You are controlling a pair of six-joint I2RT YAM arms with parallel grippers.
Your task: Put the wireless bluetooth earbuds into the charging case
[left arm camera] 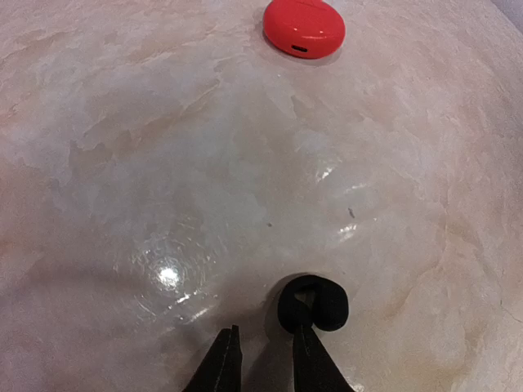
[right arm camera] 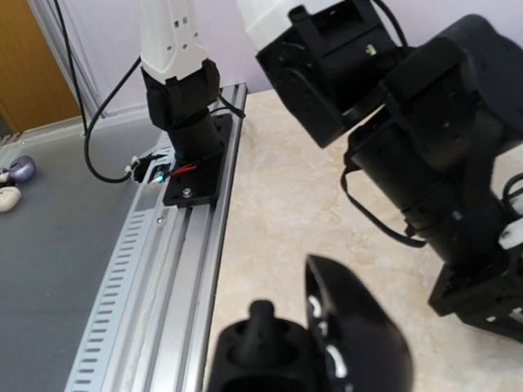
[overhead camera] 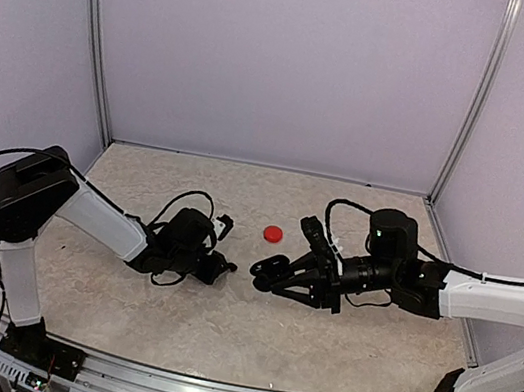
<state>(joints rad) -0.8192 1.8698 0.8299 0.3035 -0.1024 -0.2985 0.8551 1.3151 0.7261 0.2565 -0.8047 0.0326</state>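
Observation:
A black earbud [left arm camera: 313,302] lies on the table just ahead of my left gripper [left arm camera: 265,363], touching its right fingertip [left arm camera: 309,359], not between the jaws. That gripper [overhead camera: 222,268] is open by a narrow gap and empty. My right gripper [overhead camera: 264,272] is shut on the open black charging case [right arm camera: 319,351], lid [right arm camera: 355,327] up. A black bud [right arm camera: 261,327] stands in the case's base. The closed red case [overhead camera: 273,233] lies behind both grippers and also shows in the left wrist view [left arm camera: 304,27]. Red earbuds are not in view.
The two grippers face each other closely at the table's middle. The left arm's wrist [right arm camera: 425,147] and cable hang right beside the held case. The metal rail [right arm camera: 163,269] with the left arm's base [right arm camera: 189,155] runs along the near edge.

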